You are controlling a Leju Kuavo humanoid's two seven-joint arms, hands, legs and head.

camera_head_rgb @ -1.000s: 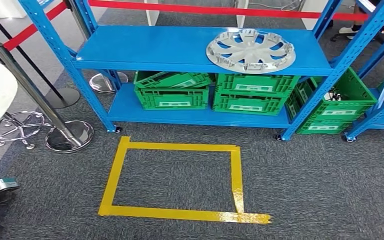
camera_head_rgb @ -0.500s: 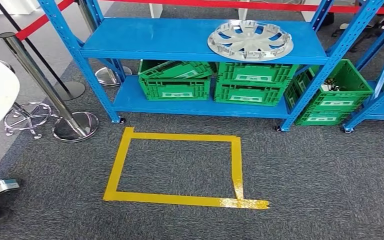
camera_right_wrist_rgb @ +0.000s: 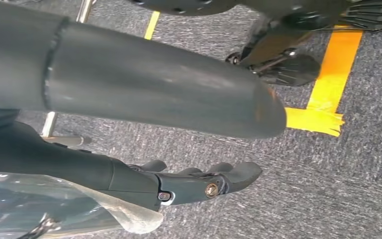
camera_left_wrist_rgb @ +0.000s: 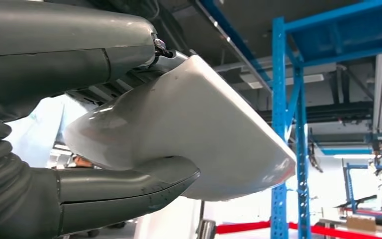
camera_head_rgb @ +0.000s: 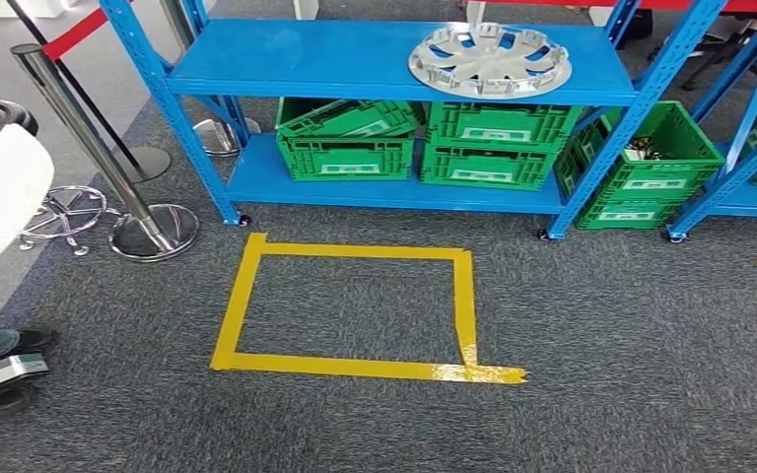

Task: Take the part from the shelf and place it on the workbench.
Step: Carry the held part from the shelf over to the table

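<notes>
I'm seeing the silver part [camera_head_rgb: 490,60] lying on the blue shelf [camera_head_rgb: 286,59], well apart from my right hand [camera_right_wrist_rgb: 194,181], which is hanging empty with fingers loosely extended; my left hand [camera_left_wrist_rgb: 104,194] is holding a white object [camera_left_wrist_rgb: 189,139].

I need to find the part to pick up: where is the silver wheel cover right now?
In the head view the silver wheel cover lies flat on the right of the blue shelf, above the green crates.

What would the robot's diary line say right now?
phase: facing shelf | part: wheel cover on top shelf, untouched | right hand: holding nothing
</notes>
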